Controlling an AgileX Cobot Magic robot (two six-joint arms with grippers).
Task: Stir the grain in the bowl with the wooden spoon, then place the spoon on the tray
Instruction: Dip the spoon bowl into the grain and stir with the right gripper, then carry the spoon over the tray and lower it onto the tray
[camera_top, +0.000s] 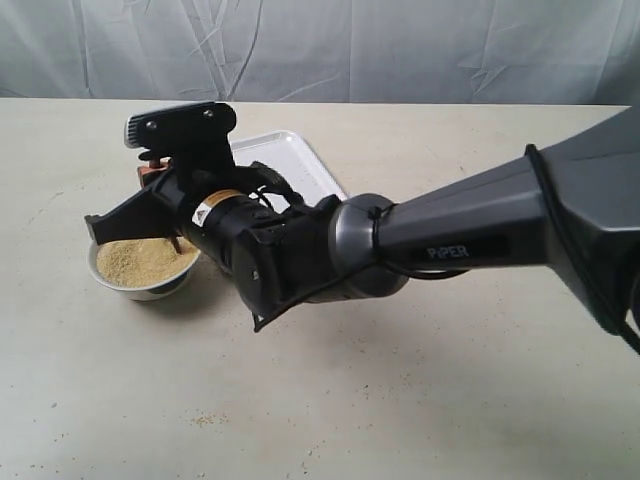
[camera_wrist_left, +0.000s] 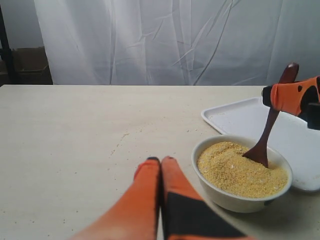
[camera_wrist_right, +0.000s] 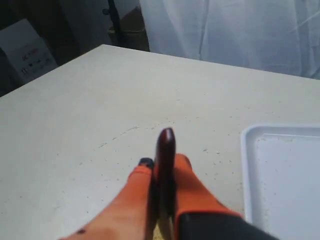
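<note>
In the small round white ceramic bowl (camera_wrist_left: 227, 199) with a dark band near its base, a mound of fine yellow-tan grain (camera_wrist_left: 235, 172) is heaped almost to the rim. The oval scoop of the slim dark reddish-brown wooden spoon (camera_wrist_left: 266, 136) is sunk into the grain at the side of the bowl nearest the tray, and its long handle is tilted up and away from the bowl. The upper handle is gripped by the right gripper (camera_wrist_right: 161, 169), whose orange fingers (camera_wrist_right: 187, 187) are clenched on it from both sides, above the bowl's rim. The black right arm is seen in the exterior view stretched across the beige surface (camera_wrist_left: 75, 150) towards the bowl.

The flat white rectangular plastic tray (camera_wrist_left: 235, 116) with a low raised rim lies just beside the bowl on the surface; whether the two touch cannot be told. The left gripper (camera_wrist_left: 160, 161) is held well above the surface near the bowl, apart from its wall, so that the bowl sits roughly between it and the tray. Its orange fingers (camera_wrist_left: 145, 175) are pressed together tip to tip. Loose granules (camera_top: 205, 418) are scattered on the surface some way from the bowl.
</note>
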